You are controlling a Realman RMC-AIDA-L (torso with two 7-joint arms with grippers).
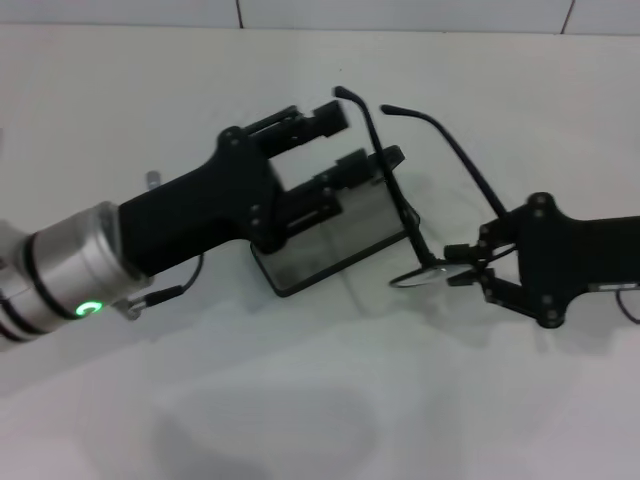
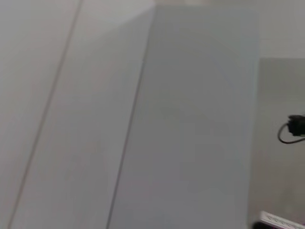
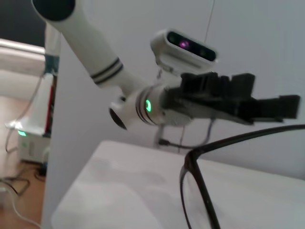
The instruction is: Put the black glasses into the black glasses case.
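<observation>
The right end effector (image 1: 462, 266) pinches the black glasses (image 1: 420, 190) by one lens beside the open black glasses case (image 1: 330, 235); the spread left end effector (image 1: 345, 140) could snag the unfolded temples.

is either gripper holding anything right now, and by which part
The right gripper holds the black glasses at the lens end of the frame. The left gripper, over the open black glasses case, holds nothing.
</observation>
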